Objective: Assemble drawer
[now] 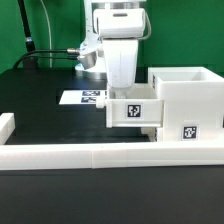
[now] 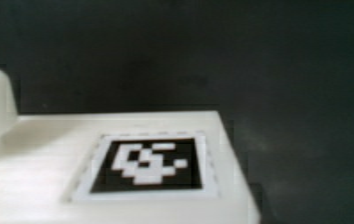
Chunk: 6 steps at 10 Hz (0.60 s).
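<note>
Running along the front, the low white wall (image 1: 100, 155) lay nearest; just behind it a small tagged tray (image 1: 133, 110) touched the cube housing (image 1: 190, 100). Above the tray hung the gripper (image 1: 122, 88), its jaws hidden, state unclear. Farther back lay the marker board (image 1: 82, 97).

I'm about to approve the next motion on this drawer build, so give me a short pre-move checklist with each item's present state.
1. Small tray at the housing front: ok.
2. Tray fully pushed in: not ok, it protrudes.
3. Gripper over the tray: ok.
4. Grip state: cannot tell, fingers hidden.
5. Tray tag readable in the wrist view: ok, though blurred.
6. Marker board clear of the tray: ok.
</note>
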Each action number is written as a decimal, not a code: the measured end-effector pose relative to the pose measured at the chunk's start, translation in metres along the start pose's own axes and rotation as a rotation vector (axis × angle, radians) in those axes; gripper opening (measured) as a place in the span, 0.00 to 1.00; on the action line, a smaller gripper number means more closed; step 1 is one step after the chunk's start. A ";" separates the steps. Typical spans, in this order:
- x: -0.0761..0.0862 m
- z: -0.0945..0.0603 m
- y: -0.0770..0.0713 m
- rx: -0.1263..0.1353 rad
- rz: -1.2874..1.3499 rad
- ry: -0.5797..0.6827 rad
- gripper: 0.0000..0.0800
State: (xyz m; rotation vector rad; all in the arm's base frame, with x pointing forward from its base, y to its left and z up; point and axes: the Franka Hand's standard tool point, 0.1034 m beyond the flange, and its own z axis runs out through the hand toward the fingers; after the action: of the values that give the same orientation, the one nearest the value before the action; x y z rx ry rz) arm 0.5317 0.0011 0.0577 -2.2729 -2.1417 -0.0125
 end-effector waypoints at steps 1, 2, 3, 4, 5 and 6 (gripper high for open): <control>0.002 0.000 0.000 0.000 -0.005 0.000 0.06; 0.003 0.000 0.000 -0.001 -0.005 0.000 0.06; 0.002 0.000 0.000 0.000 -0.004 0.000 0.06; 0.002 0.000 0.000 0.000 -0.004 0.000 0.06; 0.002 0.000 0.000 0.000 -0.005 0.000 0.06; 0.005 0.001 -0.001 0.003 -0.010 0.000 0.06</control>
State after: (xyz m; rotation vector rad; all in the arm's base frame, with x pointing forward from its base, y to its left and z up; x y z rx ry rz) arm 0.5307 0.0062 0.0565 -2.2605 -2.1517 -0.0104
